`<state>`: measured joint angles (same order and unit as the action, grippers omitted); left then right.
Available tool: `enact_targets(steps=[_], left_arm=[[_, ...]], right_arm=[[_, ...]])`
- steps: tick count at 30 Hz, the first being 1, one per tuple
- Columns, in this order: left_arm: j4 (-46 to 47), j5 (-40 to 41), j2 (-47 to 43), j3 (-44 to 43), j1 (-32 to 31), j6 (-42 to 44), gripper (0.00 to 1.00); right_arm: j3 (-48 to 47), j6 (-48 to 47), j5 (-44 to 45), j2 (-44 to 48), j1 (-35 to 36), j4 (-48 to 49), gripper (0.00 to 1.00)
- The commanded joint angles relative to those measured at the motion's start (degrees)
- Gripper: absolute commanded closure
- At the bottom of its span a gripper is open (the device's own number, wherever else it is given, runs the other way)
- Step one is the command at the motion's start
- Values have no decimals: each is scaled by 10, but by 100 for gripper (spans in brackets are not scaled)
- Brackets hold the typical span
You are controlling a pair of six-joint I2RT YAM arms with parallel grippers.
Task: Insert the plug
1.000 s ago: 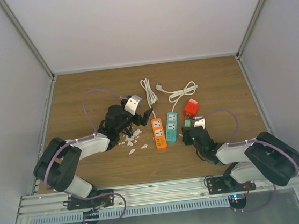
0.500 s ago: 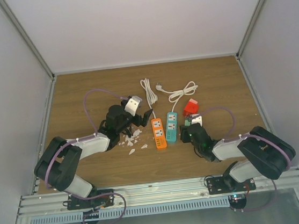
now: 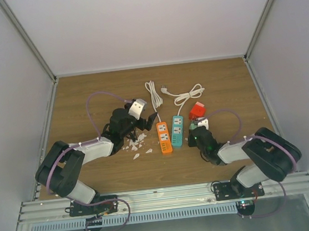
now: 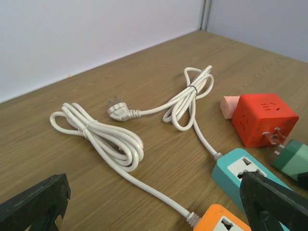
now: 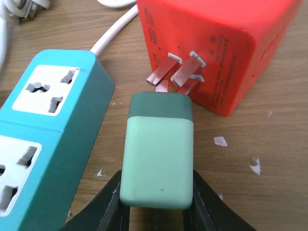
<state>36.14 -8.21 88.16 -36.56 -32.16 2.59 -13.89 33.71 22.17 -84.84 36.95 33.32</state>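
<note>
Between the fingers of the right gripper (image 5: 156,204), bottom centre of its wrist view: green plug (image 5: 159,154), clamped on both flanks at the rear end, prongs pointing up-frame. So low a hold leaves the blades free for a socket. Room is tight: teal strip (image 5: 62,130), prob. the target, close at left; red cube (image 5: 211,43) just ahead of the prongs, so back off or lift before turning. Left gripper (image 4: 154,199) spread wide, empty, above the table, behind and left of the orange strip (image 4: 221,222).

The orange power strip (image 3: 163,137) lies just left of the teal power strip (image 3: 176,131). The red cube (image 3: 197,110) sits near its far right end, and the right gripper (image 3: 194,136) is close on its right.
</note>
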Motion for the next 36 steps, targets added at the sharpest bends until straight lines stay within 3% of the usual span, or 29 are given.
enact_targets(steps=[1,6,11,19,24,28,30,32,36], left_arm=[[17,16,-2,-8,2,7,1],[14,-1,-2,-4,22,-2,1],[10,-39,1,-4,28,4,1],[60,-134,-45,37,28,-13,1],[82,-286,-71,66,26,37,1],[1,-479,-52,52,5,190,1],[26,-455,-54,75,-24,235,1],[95,-383,-79,113,-51,239,1],[229,-334,-128,194,-83,258,1]], right_arm=[[-18,-3,18,76,5,-69,96],[-66,28,21,204,30,-243,100],[-131,46,0,267,80,-410,100],[-150,29,-97,376,117,-504,99],[-174,-6,-193,394,118,-546,100],[-190,-35,-325,399,116,-557,100],[-197,-42,-362,404,116,-572,100],[-199,-43,-378,417,115,-591,99],[-198,-34,-425,427,113,-604,100]])
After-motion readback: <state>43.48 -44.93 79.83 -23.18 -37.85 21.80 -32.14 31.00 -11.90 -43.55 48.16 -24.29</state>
